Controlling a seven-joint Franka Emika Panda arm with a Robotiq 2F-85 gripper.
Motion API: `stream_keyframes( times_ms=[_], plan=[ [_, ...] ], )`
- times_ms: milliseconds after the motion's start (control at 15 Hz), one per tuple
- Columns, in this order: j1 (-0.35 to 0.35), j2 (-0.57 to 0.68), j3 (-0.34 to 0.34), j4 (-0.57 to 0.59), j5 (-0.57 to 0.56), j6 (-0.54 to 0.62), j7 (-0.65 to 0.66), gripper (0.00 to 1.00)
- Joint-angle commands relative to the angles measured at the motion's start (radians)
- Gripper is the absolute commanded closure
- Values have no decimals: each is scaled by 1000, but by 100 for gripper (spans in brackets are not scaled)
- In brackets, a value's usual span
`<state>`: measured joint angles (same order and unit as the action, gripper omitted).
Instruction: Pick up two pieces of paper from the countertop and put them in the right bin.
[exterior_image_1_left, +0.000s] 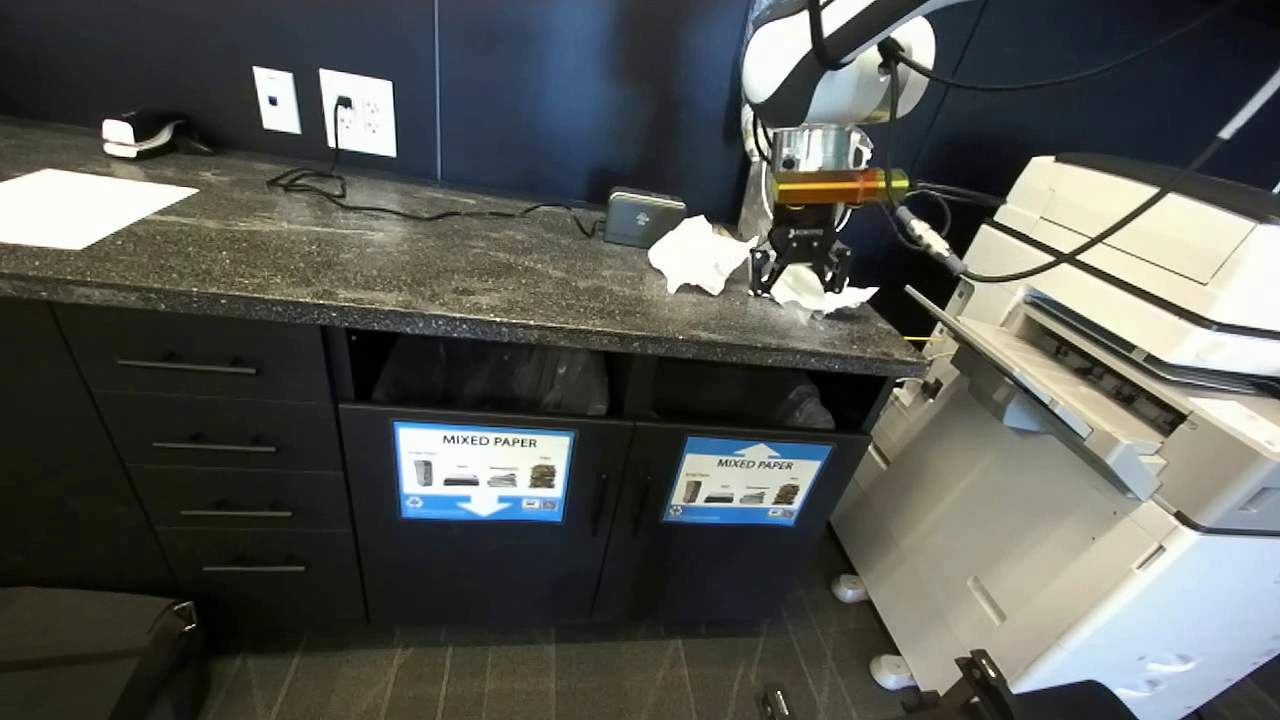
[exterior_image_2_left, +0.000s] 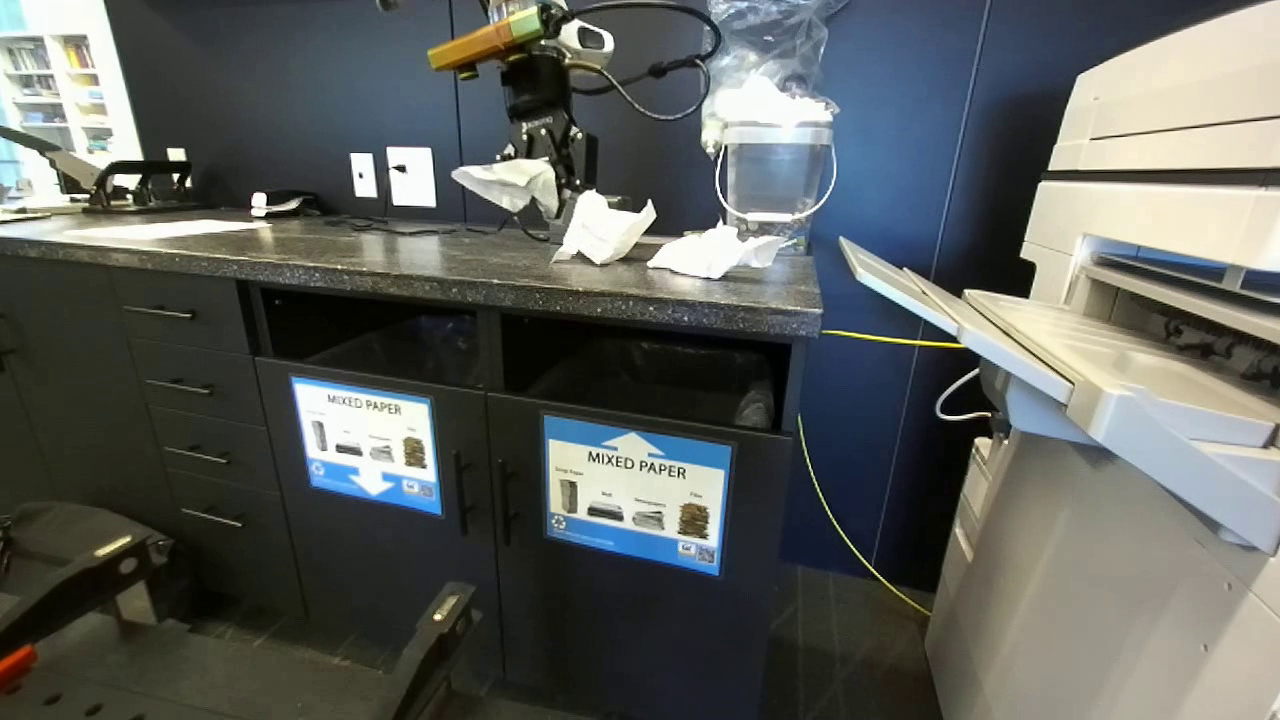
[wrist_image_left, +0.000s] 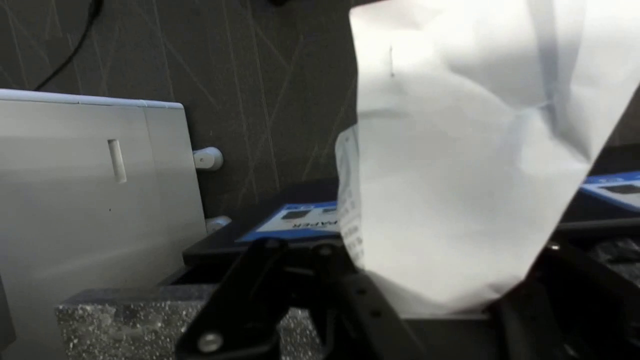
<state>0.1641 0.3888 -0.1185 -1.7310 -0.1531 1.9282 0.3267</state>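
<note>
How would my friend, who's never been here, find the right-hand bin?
Find the big printer and the dark countertop ending beside it. Under that end is a black bin, open at the top. Its blue-and-white label has an up arrow; the neighbouring bin has a down arrow.

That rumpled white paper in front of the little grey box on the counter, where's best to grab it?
Once the held sheet is released, I'd pinch the rumpled white paper at its raised upper edge, coming down from above and slightly from the front. That edge stands up off the countertop, and the small grey box behind it would probably hinder a rear approach.
</note>
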Motion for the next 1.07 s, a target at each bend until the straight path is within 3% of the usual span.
stream_keyframes(
  times_ms=[0,400,600,1000],
  plan=[
    [-54,-201,45,-250,19,28,-67,94],
    [-108,-436,72,-586,109,176,-135,94],
    [-112,-539,83,-763,165,304,-165,95],
    [-82,-635,122,-1120,300,732,-204,93]
  ],
)
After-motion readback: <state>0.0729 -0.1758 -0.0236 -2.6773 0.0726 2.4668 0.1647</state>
